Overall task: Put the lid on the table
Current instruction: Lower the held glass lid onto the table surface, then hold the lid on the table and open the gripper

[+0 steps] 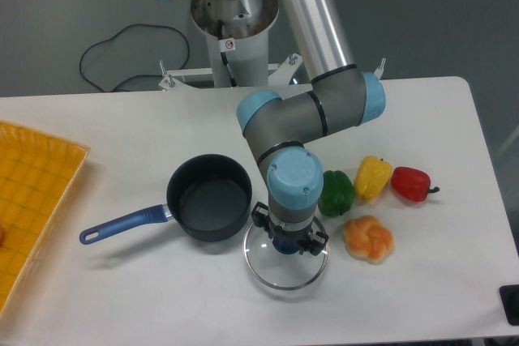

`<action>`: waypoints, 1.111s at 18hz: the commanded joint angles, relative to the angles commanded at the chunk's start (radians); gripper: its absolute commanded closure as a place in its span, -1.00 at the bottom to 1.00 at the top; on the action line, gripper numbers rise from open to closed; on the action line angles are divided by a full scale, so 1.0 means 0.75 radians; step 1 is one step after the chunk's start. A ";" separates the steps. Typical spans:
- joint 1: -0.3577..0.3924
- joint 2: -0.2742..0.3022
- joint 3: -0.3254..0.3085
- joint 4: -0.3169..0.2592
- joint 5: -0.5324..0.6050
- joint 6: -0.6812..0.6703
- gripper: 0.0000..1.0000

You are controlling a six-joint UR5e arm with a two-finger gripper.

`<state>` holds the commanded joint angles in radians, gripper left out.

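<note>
Landmark: the dark blue saucepan (209, 198) stood open on the table (122, 127), its blue handle pointing out to its left in the picture.
Lid: the lid (285, 258), clear glass with a thin metal rim, sat just to the right of the saucepan and a little nearer the camera; its rim came close to the pan's wall, though contact between them could not be judged. Whether the lid lay flat on the table or hung slightly above it could not be judged either.
Gripper: the gripper (289, 242) pointed straight down over the middle of the lid, its fingers pinched on the dark blue knob there; the knob itself was mostly hidden by the wrist.
Arm: the grey arm with light blue joint caps reached from its base behind the saucepan, bent at an elbow to the right of the pan, and ended directly above the lid.
Green pepper (336, 192): right of the saucepan, just beyond the lid.
Yellow pepper (372, 177): further right, touching or nearly touching the green one.
Red pepper (411, 183): furthest right of the saucepan.
Bread roll (369, 238): just right of the lid, in front of the peppers.
Yellow gridded tray (32, 200): well to the left of the saucepan, at the picture's edge.
Black cable (122, 58): behind the table, left of the arm's base.
</note>
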<state>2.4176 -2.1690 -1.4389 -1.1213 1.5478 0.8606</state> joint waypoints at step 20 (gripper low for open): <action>-0.004 -0.039 0.002 0.057 -0.002 -0.006 -0.19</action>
<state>2.4145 -2.1982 -1.4373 -1.0784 1.5463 0.8560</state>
